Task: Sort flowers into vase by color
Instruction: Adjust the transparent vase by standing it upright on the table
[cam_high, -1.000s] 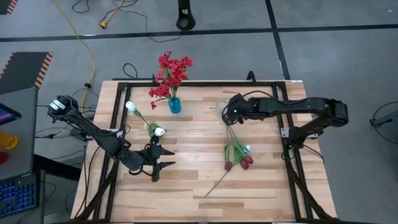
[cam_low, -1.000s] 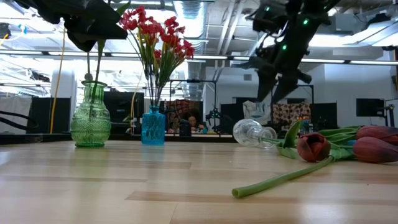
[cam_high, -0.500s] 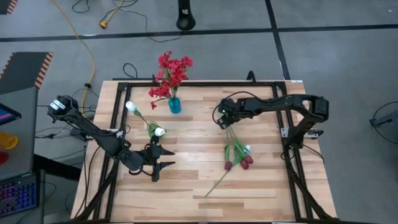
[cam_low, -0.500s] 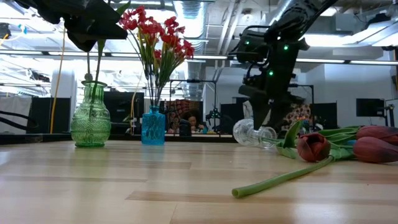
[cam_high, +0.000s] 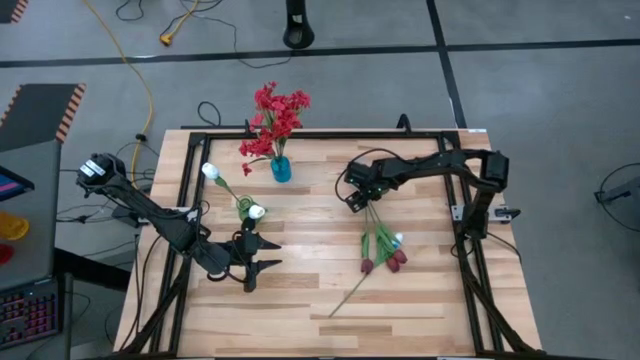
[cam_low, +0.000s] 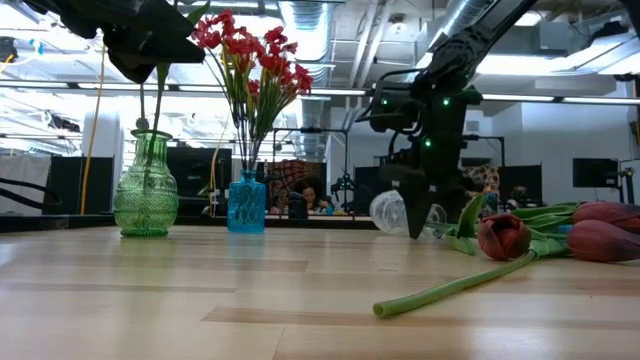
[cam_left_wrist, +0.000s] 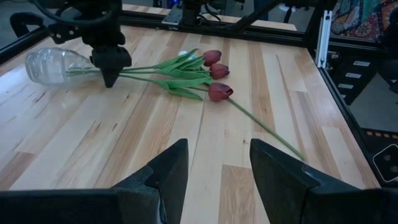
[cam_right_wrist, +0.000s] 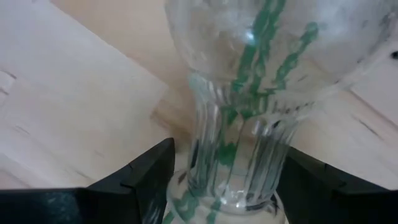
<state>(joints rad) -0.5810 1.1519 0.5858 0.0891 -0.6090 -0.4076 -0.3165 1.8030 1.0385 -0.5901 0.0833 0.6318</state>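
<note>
The right gripper (cam_high: 354, 199) is down at the table, its fingers spread wide on either side of the neck of a clear glass vase (cam_right_wrist: 249, 118) that lies on its side on the wooden table (cam_high: 310, 290). In the right wrist view both fingers (cam_right_wrist: 146, 174) flank the ribbed neck without clearly pressing it. Green stems run into the vase mouth; they belong to the maroon tulips (cam_high: 385, 260), whose heads rest on the table nearer the front edge, with one loose stem (cam_low: 450, 290) pointing forward. The left gripper (cam_high: 262, 255) hovers well above the left front of the table, fingers parted and empty. Beside it, white tulips (cam_high: 212, 172) stand in a green glass vase (cam_low: 146, 190). The red flowers (cam_high: 275, 115) stand in a small blue vase (cam_high: 281, 168) at the back.
</note>
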